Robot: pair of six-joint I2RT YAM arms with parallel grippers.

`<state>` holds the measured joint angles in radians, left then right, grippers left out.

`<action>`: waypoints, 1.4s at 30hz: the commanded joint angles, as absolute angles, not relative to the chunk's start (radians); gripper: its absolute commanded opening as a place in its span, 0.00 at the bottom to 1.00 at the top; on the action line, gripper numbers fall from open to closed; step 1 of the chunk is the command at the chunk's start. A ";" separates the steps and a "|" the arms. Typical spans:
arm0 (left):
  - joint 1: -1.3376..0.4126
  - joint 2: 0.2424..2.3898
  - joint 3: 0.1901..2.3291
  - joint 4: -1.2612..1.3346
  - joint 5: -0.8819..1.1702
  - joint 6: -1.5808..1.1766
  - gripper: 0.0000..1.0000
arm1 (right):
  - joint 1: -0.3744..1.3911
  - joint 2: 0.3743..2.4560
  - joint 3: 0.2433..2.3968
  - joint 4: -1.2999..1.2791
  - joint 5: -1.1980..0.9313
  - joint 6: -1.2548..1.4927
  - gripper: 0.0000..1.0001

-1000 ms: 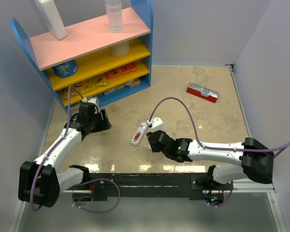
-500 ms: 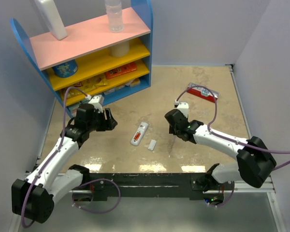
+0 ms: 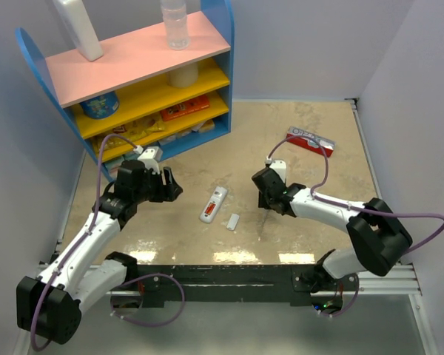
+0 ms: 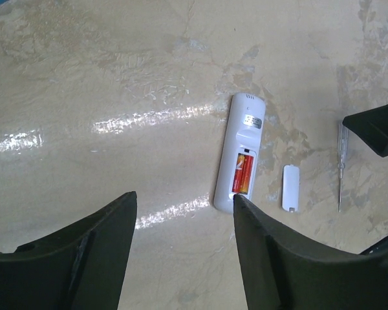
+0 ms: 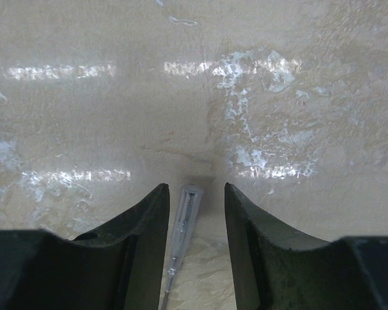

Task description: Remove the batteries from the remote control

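Observation:
The white remote control [image 3: 214, 204] lies back-up in the middle of the table, also in the left wrist view [image 4: 240, 152]. Its bay is uncovered and holds the red-orange batteries [image 4: 243, 174]. The small white cover [image 3: 233, 222] lies apart, just right of it [image 4: 290, 187]. My left gripper [image 3: 170, 188] is open and empty, left of the remote [image 4: 184, 197]. My right gripper [image 3: 269, 203] is open, its jaws down on either side of the handle of a clear thin screwdriver [image 5: 184, 216] lying on the table [image 4: 341, 168].
A red-and-white flat box [image 3: 309, 140] lies at the back right. A blue shelf unit [image 3: 133, 89] with pink and yellow boards holds bottles and packets at the back left. Grey walls close in the table on both sides.
My right gripper has left the remote's side and moved right, over the screwdriver. The cover now lies in the open beside the remote. My left gripper has moved a little toward the remote.

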<state>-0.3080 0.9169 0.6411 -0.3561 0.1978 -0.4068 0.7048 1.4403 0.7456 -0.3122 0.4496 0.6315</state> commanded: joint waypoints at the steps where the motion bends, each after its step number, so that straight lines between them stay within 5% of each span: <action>1: -0.314 0.910 0.638 -0.319 0.219 -0.387 0.65 | 0.698 1.440 0.709 -0.244 0.422 0.652 0.42; 13: -0.318 0.907 0.627 -0.296 0.288 -0.370 0.61 | 0.698 1.473 0.683 -0.183 0.396 0.657 0.34; 20: -0.318 0.885 0.637 -0.285 0.397 -0.373 0.61 | 0.698 1.370 0.735 -0.156 0.350 0.543 0.00; 31: -0.330 0.824 0.546 0.124 0.873 -0.601 0.61 | 0.745 0.999 0.681 0.248 -0.021 0.568 0.00; 42: -0.524 0.821 0.500 0.471 0.848 -0.779 0.65 | 0.911 0.991 0.634 0.629 -0.095 0.591 0.00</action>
<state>-0.4698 0.8162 0.5083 0.2760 0.8349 -0.6987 0.8883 0.9771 0.6544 0.4244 -0.0372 0.5632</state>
